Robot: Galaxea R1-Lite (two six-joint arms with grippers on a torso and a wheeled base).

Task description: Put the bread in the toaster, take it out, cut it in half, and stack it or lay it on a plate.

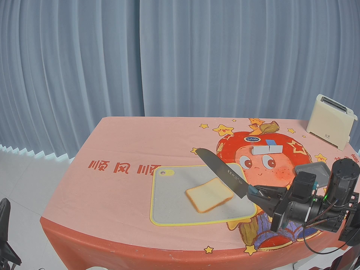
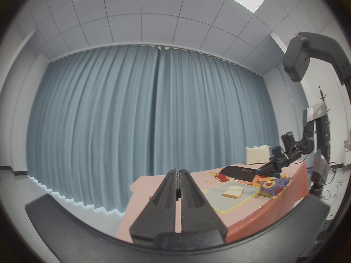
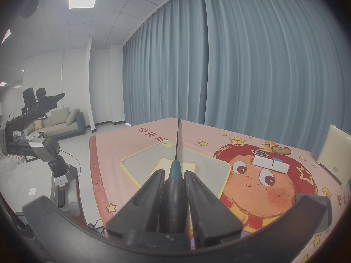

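Note:
A toasted bread slice [image 1: 209, 195] lies flat on the grey, yellow-rimmed cutting board [image 1: 168, 203] near the table's front. My right gripper [image 1: 258, 194] is shut on the handle of a dark knife [image 1: 225, 175]. The blade slants over the board, its edge above the slice's right corner. In the right wrist view the knife [image 3: 178, 139] points straight out over the bread [image 3: 166, 164]. My left gripper [image 2: 178, 173] is shut on nothing and held off the table's left side, well away from the board [image 2: 219, 201]. A cream toaster [image 1: 331, 121] stands at the far right corner.
A grey square plate [image 1: 315, 168] sits at the right, partly behind my right arm. A small white and blue block [image 1: 267, 149] lies behind the board on the cartoon print. The pink cloth left of the board is bare; a blue curtain hangs behind the table.

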